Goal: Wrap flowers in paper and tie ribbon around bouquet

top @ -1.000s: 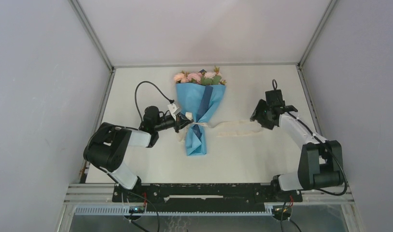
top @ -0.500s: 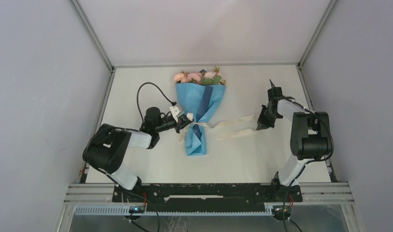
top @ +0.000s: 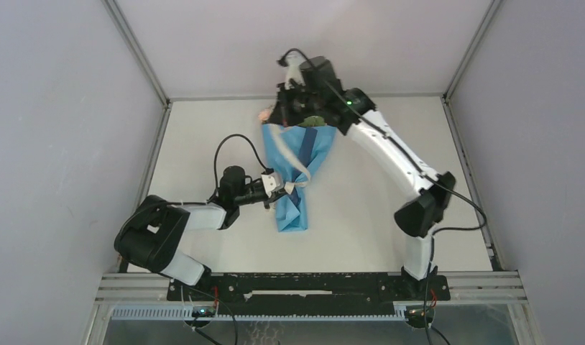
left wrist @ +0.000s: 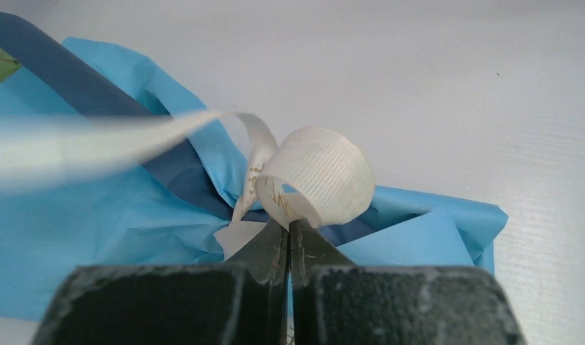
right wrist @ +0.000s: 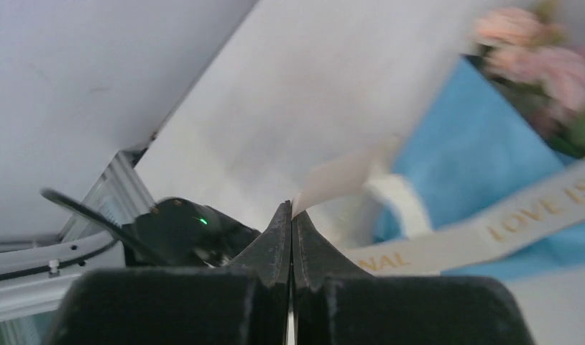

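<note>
A bouquet (top: 298,169) lies flat near the middle of a white counter (top: 376,215), its narrow end towards the arm bases and its flowers (right wrist: 555,65) at the far end. The wrapping is light-blue paper (top: 293,208) with a darker blue strip down the middle. A cream ribbon (left wrist: 325,176) circles the pinched waist of the cone and stands up there in a small rounded loop.

The left fingers (left wrist: 289,233) are pressed together on the base of that loop, right at the bouquet's waist. The left arm (top: 196,214) lies low and nearly level over the counter, reaching in from the left side with its wrist pointing at the paper.

From the waist, a free length of ribbon runs up and away across the blue paper towards the blooms (gold lettering reading "LOVE IS" shows on it in the right wrist view). The right fingers (right wrist: 291,223) are shut on a pale end of the ribbon, held in the air above the flowers at the counter's far edge. The right arm (top: 390,151) is stretched long, rising from its base and slanting leftwards across the counter, so that its wrist hides most of the blooms from above.
</note>
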Robot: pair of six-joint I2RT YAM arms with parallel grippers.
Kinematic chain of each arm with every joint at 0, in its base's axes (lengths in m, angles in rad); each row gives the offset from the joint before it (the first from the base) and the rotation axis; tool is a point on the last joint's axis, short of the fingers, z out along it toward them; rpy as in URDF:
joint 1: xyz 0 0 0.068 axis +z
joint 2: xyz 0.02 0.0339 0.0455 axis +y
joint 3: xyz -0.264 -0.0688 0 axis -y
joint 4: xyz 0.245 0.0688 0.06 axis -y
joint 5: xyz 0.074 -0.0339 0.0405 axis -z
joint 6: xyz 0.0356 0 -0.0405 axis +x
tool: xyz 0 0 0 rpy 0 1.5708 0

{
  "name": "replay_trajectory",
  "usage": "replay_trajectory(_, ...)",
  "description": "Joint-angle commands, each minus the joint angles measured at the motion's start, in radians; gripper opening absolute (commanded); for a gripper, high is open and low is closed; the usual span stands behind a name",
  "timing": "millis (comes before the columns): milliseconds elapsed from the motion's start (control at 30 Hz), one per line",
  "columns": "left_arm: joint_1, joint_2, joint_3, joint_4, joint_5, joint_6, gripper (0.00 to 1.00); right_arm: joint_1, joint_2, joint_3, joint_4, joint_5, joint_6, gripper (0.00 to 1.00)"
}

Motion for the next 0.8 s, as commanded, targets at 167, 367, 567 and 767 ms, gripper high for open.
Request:
replay_trajectory(167,-0.023,-0.086,-0.043,-0.024,-0.02,0.1,0.0,0.087,0.389,0.312,-0.057,-0.183,0.06,0.02)
replay_trajectory(367,-0.032,-0.097,-0.042,-0.028,-0.033,0.1,0.0,0.082,0.326,0.278,-0.09,-0.23,-0.079,0.92)
replay_trajectory(567,-0.034,-0.097,-0.031,-0.01,-0.085,0.038,0.0,-0.068,-0.059,-0.288,0.257,-0.369,-0.084,1.0)
replay_trajectory(767,-0.034,-0.086,-0.033,0.004,-0.072,0.028,0.0,-0.125,-0.461,-1.035,0.843,-0.545,-0.205,0.99)
